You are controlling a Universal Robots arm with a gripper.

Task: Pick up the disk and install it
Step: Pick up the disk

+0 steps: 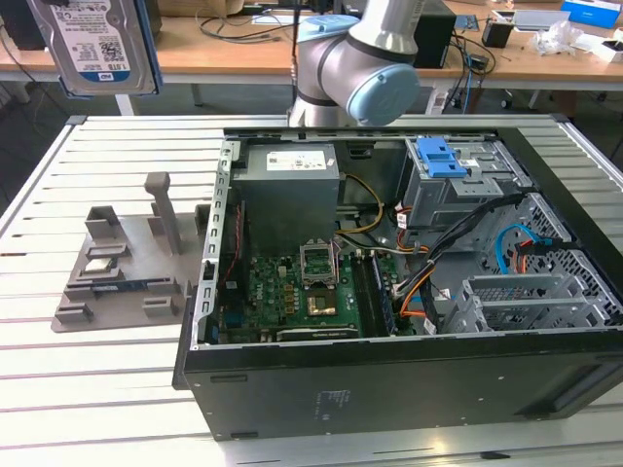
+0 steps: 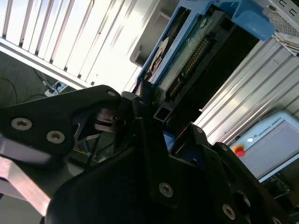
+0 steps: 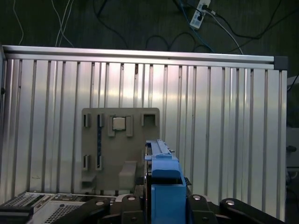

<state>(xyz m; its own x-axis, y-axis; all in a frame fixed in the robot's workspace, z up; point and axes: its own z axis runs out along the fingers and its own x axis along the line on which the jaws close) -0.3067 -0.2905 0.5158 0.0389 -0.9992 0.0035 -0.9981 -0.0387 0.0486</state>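
Observation:
The disk (image 1: 97,44), a silver hard drive with a white-and-blue label in a blue carrier, hangs high in the air at the exterior view's far left, above the slatted table. In both wrist views my gripper (image 2: 152,107) (image 3: 163,201) is shut on the disk (image 2: 187,60) (image 3: 161,168), its black fingers (image 2: 70,116) clamping the blue carrier edge-on. The circuit-board side and connector of the drive show in the second wrist view. Below the held disk lies the grey fixture plate (image 3: 100,144).
An open computer case (image 1: 389,379) fills the table's middle and right, with a grey power supply (image 1: 290,190), a motherboard (image 1: 302,287) and a drive cage topped by a blue latch (image 1: 443,158). The grey fixture plate (image 1: 122,272) sits left of the case. The arm's body (image 1: 355,73) stands behind it.

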